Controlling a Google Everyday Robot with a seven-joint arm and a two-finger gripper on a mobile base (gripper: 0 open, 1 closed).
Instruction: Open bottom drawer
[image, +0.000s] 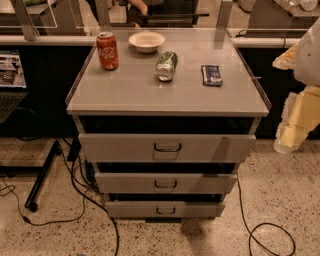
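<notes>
Gripper (286, 142) is hanging at the right edge, beside the cabinet (150, 95) and apart from it; it is spread open. Bottom drawer (200, 209) is sitting lowest, directly beneath the middle drawer (210, 183), just above the floor.

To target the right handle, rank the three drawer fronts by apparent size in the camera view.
1. Top drawer
2. Middle drawer
3. Bottom drawer
The lower ones sit farther from the camera, so part of the difference may be perspective. The gripper hangs at the right edge, away from the cabinet.
</notes>
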